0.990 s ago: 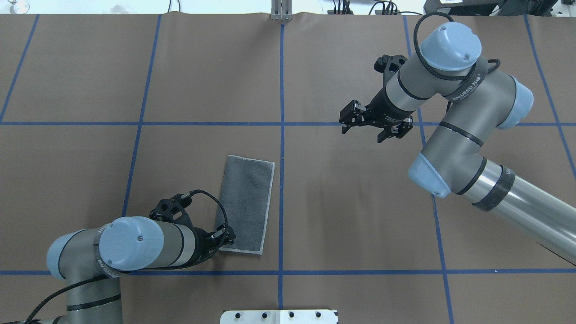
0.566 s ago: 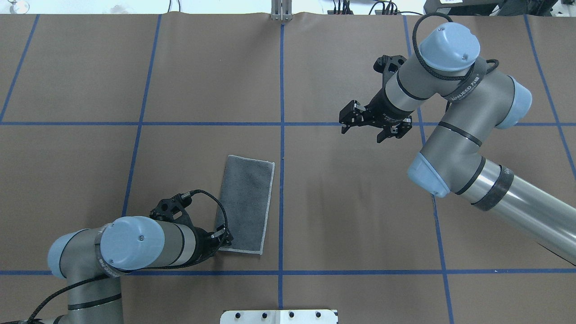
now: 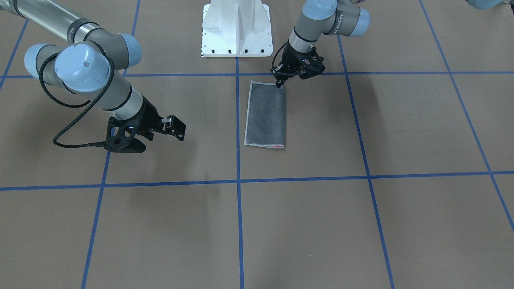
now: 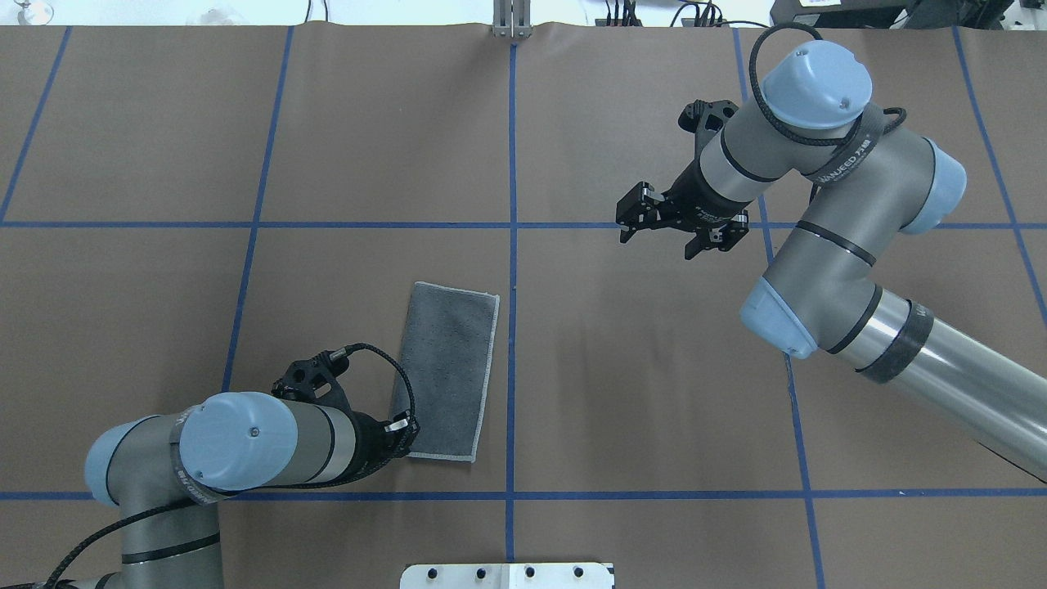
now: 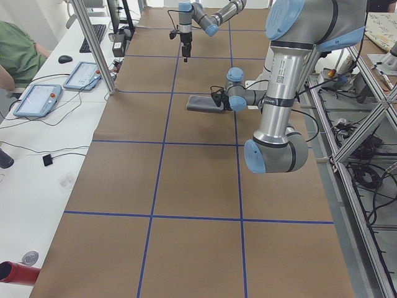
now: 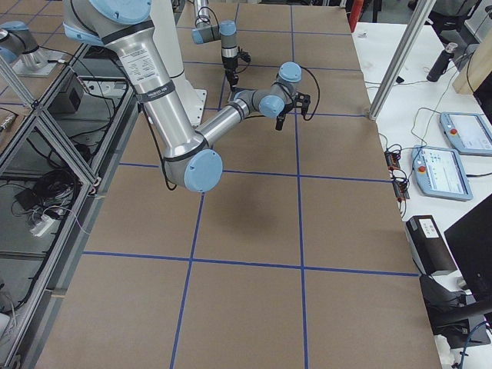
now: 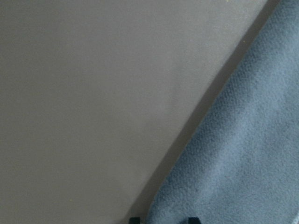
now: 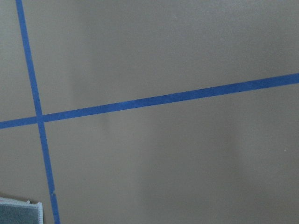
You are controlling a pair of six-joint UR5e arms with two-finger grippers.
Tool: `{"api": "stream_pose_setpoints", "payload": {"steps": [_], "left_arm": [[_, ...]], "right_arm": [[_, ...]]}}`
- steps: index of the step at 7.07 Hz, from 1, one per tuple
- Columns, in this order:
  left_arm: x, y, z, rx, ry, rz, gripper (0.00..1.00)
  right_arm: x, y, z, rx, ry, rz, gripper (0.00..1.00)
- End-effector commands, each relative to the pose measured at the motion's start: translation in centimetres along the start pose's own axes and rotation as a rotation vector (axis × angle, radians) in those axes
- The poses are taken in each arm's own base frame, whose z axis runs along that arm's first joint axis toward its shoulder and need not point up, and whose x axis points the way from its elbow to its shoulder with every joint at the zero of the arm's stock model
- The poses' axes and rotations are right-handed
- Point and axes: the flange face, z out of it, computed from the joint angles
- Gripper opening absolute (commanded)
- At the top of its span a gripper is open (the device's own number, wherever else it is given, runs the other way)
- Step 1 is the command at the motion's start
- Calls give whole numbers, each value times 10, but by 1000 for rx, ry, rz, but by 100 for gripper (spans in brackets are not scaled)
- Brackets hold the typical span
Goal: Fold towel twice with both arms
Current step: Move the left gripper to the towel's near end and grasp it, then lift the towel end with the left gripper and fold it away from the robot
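Grey terry up, the once-folded towel (image 4: pixel 446 372) lies on the desk (image 4: pixel 654 409), just to my left of the centre tape line (image 4: pixel 512 123). My left tool (image 4: pixel 405 429) meets its near corner, likely for the second fold; whether it is clamped, I cannot tell. My right tool (image 4: pixel 667 231) hangs spread, well across that line.

A brown-covered desk (image 4: pixel 368 123) gridded with blue tape lines (image 4: pixel 513 147) has a white bench (image 5: pixel 37 155) carrying tablets (image 5: pixel 38 99) along its far edge.
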Motion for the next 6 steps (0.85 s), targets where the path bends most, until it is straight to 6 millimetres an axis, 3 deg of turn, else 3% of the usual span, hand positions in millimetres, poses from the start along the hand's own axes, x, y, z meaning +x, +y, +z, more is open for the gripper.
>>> {"api": "stream_pose_setpoints", "payload": {"steps": [1,5,6], "left_arm": [[15,6,-6,-11,24,0,0],[61,16,-29,-33,111,-2,0],[72,11,-35,-25,132,-7,0]], "right_arm": [[1,0,0,0,1,1,100],[-1,1,-1,0,-1,0,100],[0,0,0,0,0,1,100]]}}
